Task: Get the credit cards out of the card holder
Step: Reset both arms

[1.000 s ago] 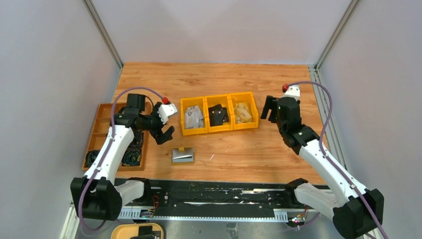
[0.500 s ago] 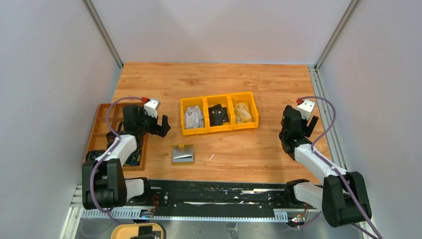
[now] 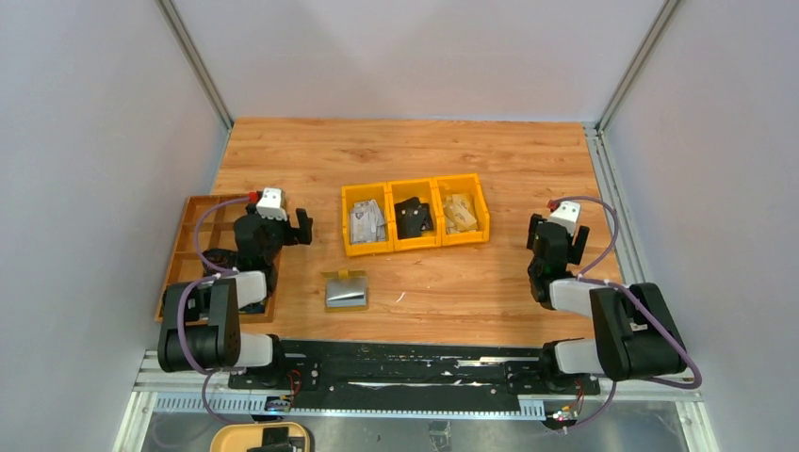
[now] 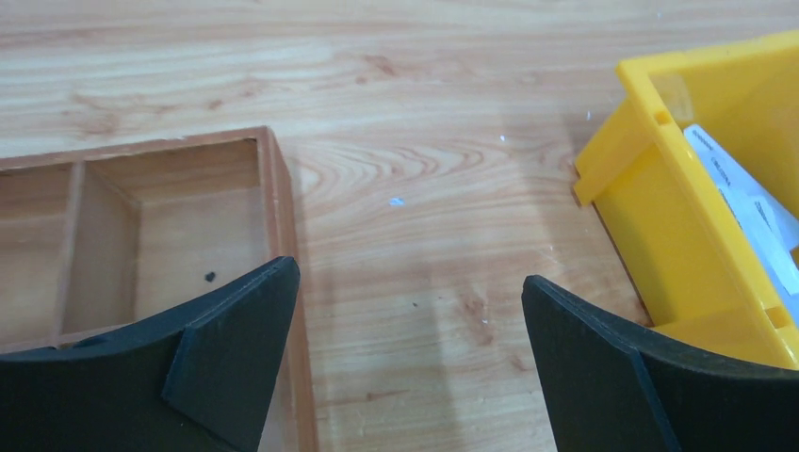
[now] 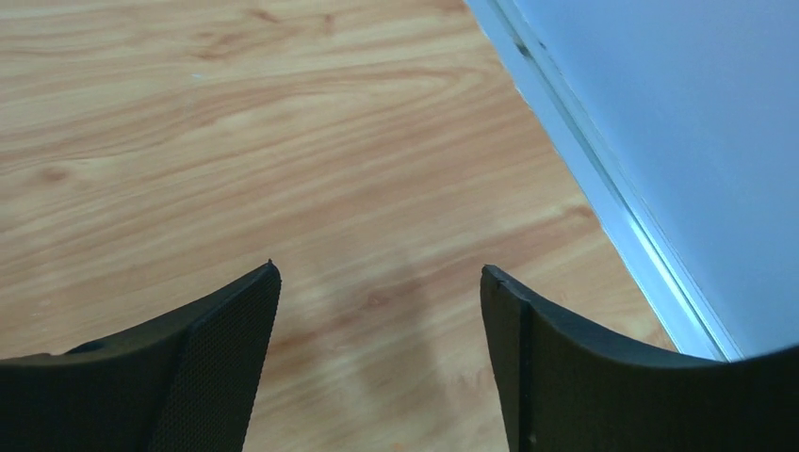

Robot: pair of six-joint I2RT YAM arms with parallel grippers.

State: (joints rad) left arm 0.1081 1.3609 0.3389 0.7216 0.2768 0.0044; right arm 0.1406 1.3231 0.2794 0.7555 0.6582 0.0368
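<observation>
The card holder [image 3: 346, 291] lies opened flat on the wooden table near the front edge, grey lining up and a mustard-yellow flap at its far side. I cannot make out credit cards in it at this size. My left gripper [image 3: 281, 226] [image 4: 407, 273] sits folded back to the holder's far left, open and empty, over bare wood between the brown tray and the yellow bin. My right gripper [image 3: 556, 235] [image 5: 379, 271] is folded back at the table's right side, open and empty, far from the holder.
Three joined yellow bins [image 3: 415, 185] stand behind the holder; the left bin [image 4: 660, 207] holds pale card-like pieces [image 4: 744, 193]. A brown compartment tray [image 3: 193, 235] [image 4: 273, 188] lies at the left with cables in its near cells. The right wall rail [image 5: 603, 188] runs close to my right gripper.
Both arms have folded back toward their bases. The left gripper drew away from the holder toward the tray; the right gripper pulled back from the bins toward the right edge. The holder has not moved.
</observation>
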